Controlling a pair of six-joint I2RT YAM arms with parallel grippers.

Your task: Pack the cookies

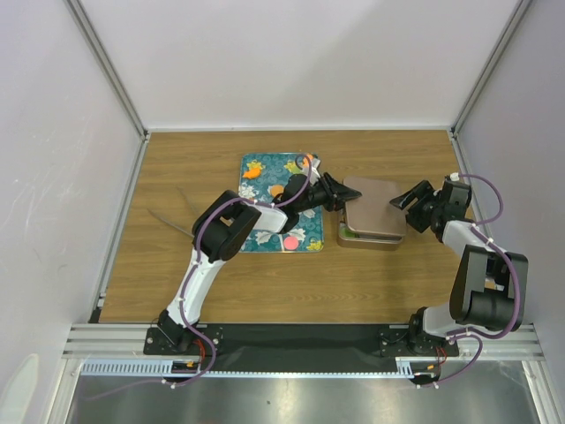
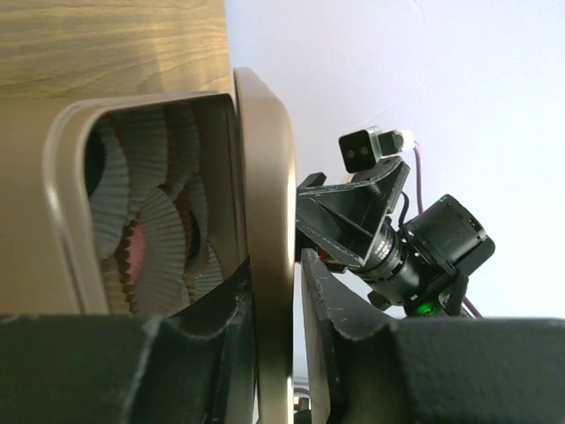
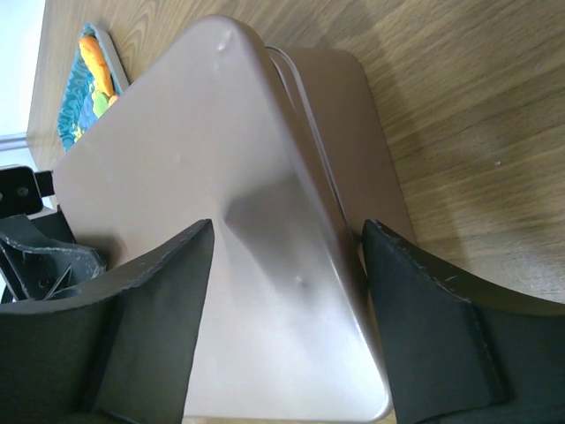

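Observation:
An orange cookie (image 1: 276,190) and a pink cookie (image 1: 289,241) lie on the teal flowered tray (image 1: 261,231). The rose-gold tin (image 1: 366,239) stands right of the tray, with its lid (image 1: 372,205) tilted above it. My left gripper (image 1: 333,193) has the lid's left edge (image 2: 265,159) between its fingers. The lower finger touches the lid, and a thin slit of light shows at the upper one (image 2: 275,265). Inside the tin (image 2: 55,221) sit pleated paper cups, one holding a pinkish disc (image 2: 131,252). My right gripper (image 1: 399,201) is open astride the lid's right corner (image 3: 203,159), apart from it (image 3: 287,230).
The tray's end (image 3: 71,97) and the tin's rim (image 3: 353,106) show beyond the lid in the right wrist view. White walls enclose the wooden table (image 1: 177,283) on three sides. The right arm's wrist camera (image 2: 371,150) faces my left gripper closely.

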